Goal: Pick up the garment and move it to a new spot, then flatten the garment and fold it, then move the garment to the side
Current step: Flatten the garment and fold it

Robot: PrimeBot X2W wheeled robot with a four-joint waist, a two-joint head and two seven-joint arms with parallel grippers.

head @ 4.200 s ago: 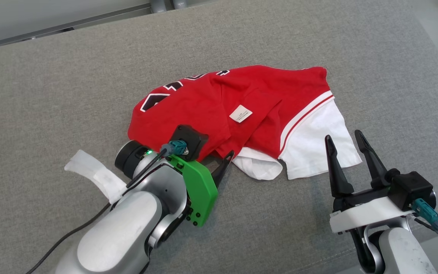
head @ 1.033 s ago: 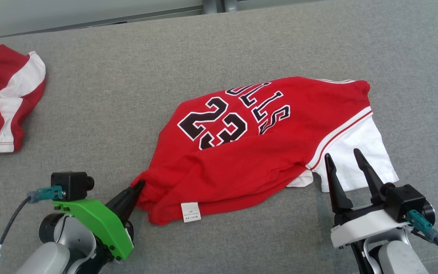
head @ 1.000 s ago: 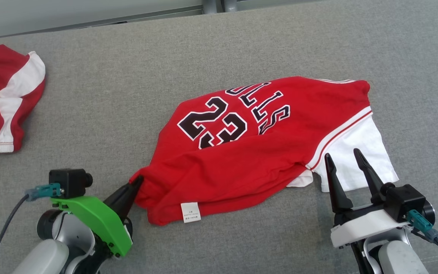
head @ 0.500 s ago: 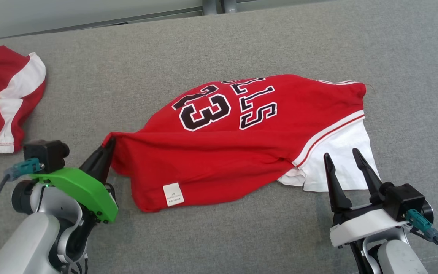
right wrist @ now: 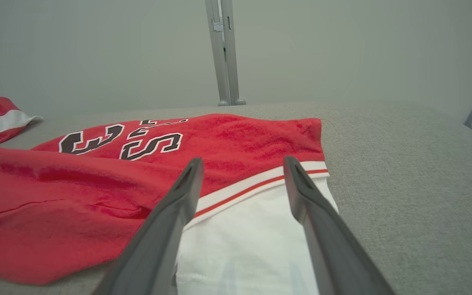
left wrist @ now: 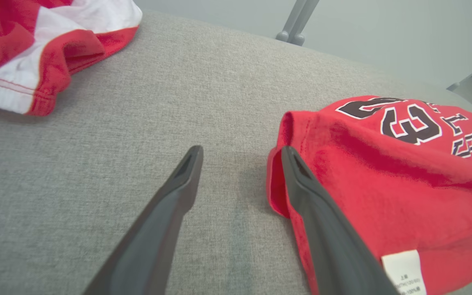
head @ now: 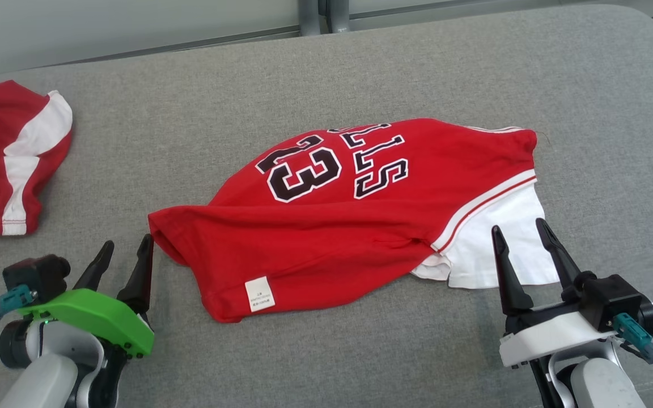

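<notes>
Garment point(head: 360, 226): a red jersey with "23" and lettering in black and white, lying rumpled mid-desk point(head: 326, 73) on the grey fabric cover. Its red corner points to the robot's left and its white panel point(head: 491, 249) to the right.

Left fingers point(head: 139, 272): spread wide, holding nothing. The garment's red corner lies just beside the inner finger. The left wrist view adds detail the head view lacks: that finger point(left wrist: 322, 229) overlaps the folded-over hem, with bare grey fabric in the gap (contact or a hair apart, cannot tell).

Right fingers point(head: 505, 272): also spread wide, holding nothing, tips over the white panel. In the right wrist view the white cloth and its red-and-white stripe point(right wrist: 252, 184) fill the gap; whether the fingers touch it, cannot tell.

The head view shows the white care label point(head: 259, 293) near the front hem. A second red-and-white garment point(head: 3, 170) lies well apart, at far left.
</notes>
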